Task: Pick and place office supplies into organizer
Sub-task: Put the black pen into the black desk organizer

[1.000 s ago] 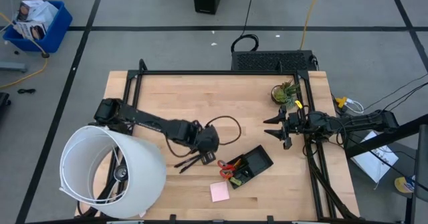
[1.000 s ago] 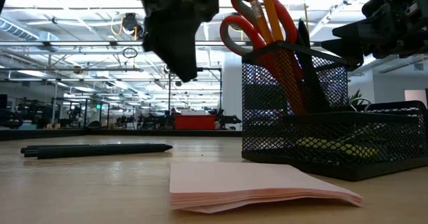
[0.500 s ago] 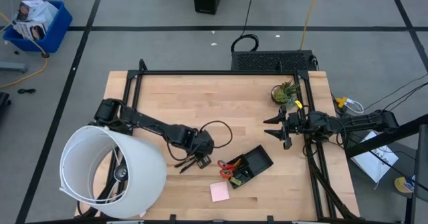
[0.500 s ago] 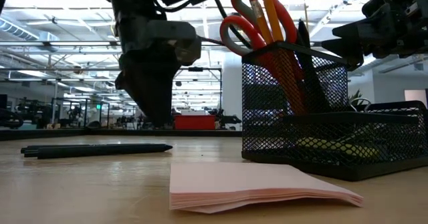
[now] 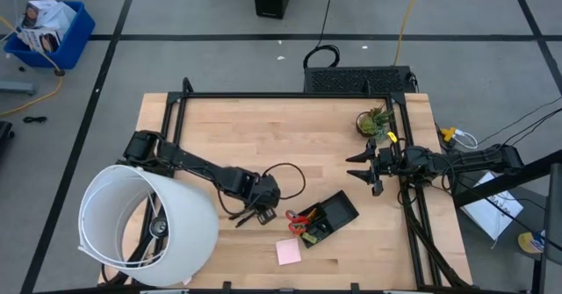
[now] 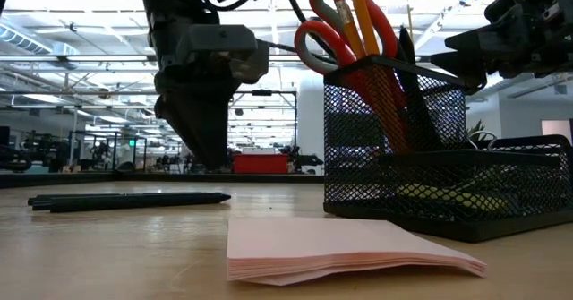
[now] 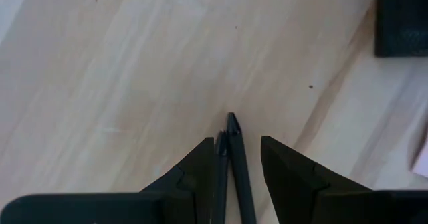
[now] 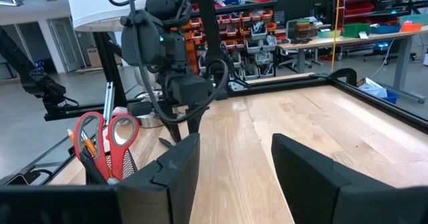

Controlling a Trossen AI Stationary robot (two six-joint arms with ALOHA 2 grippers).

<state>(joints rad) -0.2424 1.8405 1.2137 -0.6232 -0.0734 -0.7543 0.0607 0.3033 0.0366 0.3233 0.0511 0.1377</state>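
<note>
my left gripper (image 7: pixel 231 150) is still a little above the table over the two black pens (image 7: pixel 231 164), fingers parted with one on either side of them; nothing is clamped yet. the pens lie side by side on the wood, just left of the organizer (image 5: pixel 329 217), their long axis running between my fingers and their tips pointing out ahead of the wrist, so i judge that a straight squeeze would catch them across the barrel. in the low view they rest flat on the table (image 6: pixel 107 246), left of the mesh cup. my left arm is much the nearer; my right gripper (image 5: pixel 364 168) waits well apart at the right edge, fingers spread and empty. the scissors (image 6: pixel 336 27) and pencil (image 6: pixel 365 18) already stand in the organizer, and the pink pad (image 5: pixel 288 252) lies just near of it. against half a second ago my left gripper has moved slightly lower and leftward above the pens; a second ago it hung higher and nearer the organizer. the pens have not moved.
</note>
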